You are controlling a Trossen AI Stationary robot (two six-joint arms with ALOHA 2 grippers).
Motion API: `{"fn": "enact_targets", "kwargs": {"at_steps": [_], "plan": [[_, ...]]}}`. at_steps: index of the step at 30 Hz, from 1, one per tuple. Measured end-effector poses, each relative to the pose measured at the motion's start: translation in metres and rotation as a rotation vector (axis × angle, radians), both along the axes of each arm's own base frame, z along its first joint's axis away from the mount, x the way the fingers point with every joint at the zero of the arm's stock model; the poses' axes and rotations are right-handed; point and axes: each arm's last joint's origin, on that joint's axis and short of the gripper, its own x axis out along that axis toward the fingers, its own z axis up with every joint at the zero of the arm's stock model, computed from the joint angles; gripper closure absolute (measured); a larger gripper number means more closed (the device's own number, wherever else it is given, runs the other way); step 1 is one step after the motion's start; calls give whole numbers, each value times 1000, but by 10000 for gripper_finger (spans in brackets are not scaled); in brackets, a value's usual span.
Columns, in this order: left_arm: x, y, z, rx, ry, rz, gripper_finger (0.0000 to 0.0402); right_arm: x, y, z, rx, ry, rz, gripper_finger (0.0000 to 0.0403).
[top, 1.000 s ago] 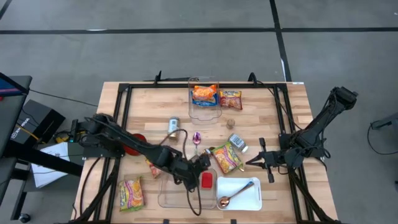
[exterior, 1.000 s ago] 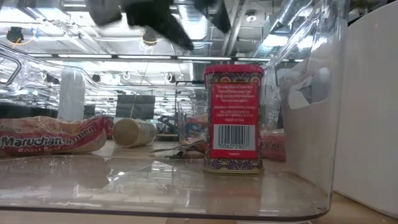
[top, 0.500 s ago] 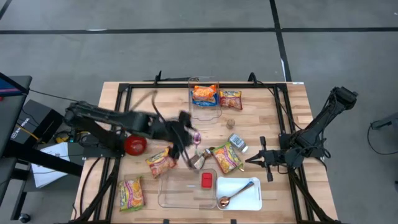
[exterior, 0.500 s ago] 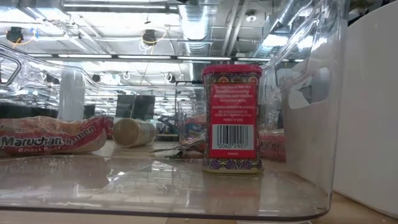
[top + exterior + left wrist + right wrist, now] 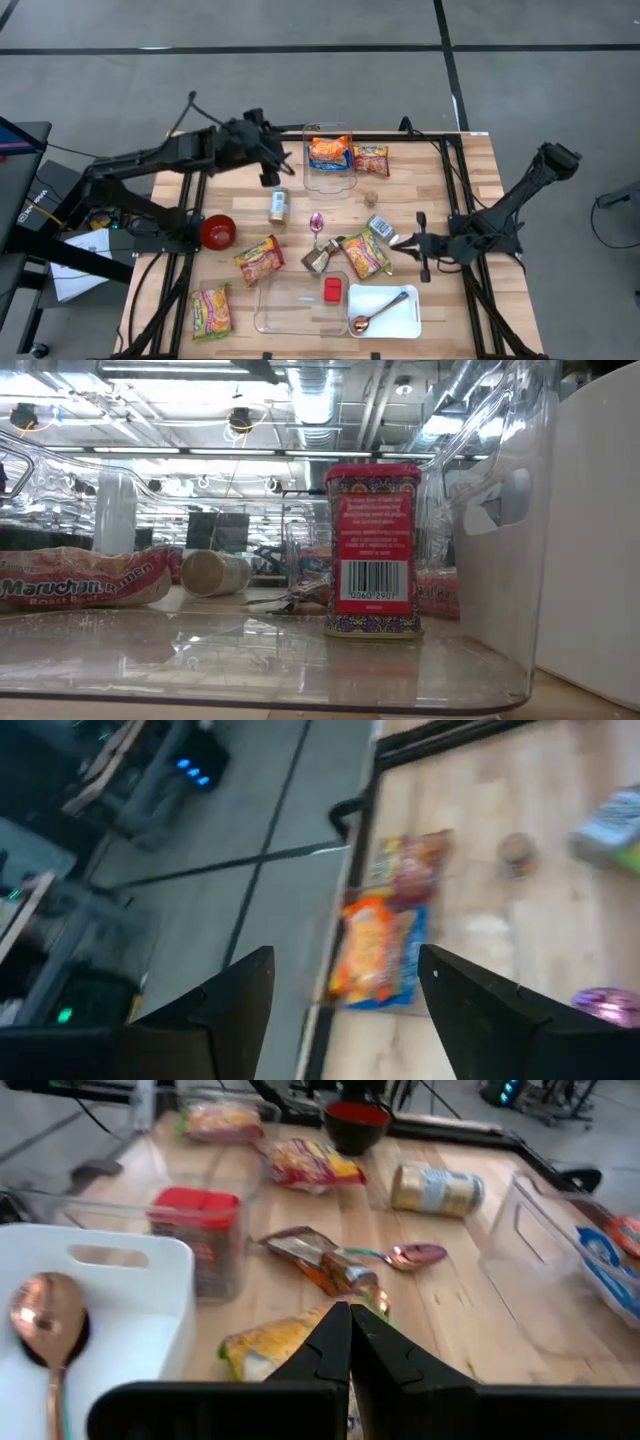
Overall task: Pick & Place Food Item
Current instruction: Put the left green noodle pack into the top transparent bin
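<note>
A red tin (image 5: 332, 291) stands upright on its base in the clear bin (image 5: 285, 310) near the table's front edge. It also shows in the low view (image 5: 375, 550) and the right wrist view (image 5: 200, 1240). My left gripper (image 5: 272, 165) is open and empty, raised over the table's far left part; its own view (image 5: 345, 1010) looks at an orange-and-blue packet (image 5: 375, 955). My right gripper (image 5: 400, 243) is shut and empty, low over the table at the right, beside a yellow-green packet (image 5: 365, 252).
A far clear bin (image 5: 345, 180) holds an orange packet (image 5: 328, 152). A can (image 5: 278, 205), a pink spoon (image 5: 317, 222), a brown packet (image 5: 320, 258), a red bowl (image 5: 218, 232) and ramen packets (image 5: 260, 258) lie mid-table. A white tray (image 5: 400, 322) holds a copper spoon (image 5: 372, 316).
My left gripper has risen from the clear bin by the red tin and swung toward the table's far left, empty. The tin stays upright in the bin. My right gripper has shifted a little toward the far edge.
</note>
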Motion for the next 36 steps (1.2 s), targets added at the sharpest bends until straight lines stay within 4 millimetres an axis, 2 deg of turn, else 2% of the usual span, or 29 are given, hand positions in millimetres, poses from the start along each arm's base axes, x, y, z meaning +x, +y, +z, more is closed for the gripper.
{"fn": "enact_targets", "kwargs": {"at_steps": [4, 8, 11, 20, 31, 36], "plan": [[-11, 13, -7, -78, 86, -21, 160, 1, -4, -3, 6, 26, -33, 403], [-25, 12, -22, -280, 236, -52, 160, 1, -5, -4, 17, 36, -46, 403], [-35, 1, -37, -462, 344, -31, 160, 1, -5, -4, 25, 39, -50, 403], [-63, -35, -87, -830, 544, 150, 160, 0, -6, -6, 8, 59, -51, 403], [-98, -69, -133, -996, 569, 439, 160, 0, -6, -6, 13, 54, -51, 403], [-107, -89, -150, -1132, 585, 519, 160, 0, -6, -6, 16, 50, -51, 403]]}}
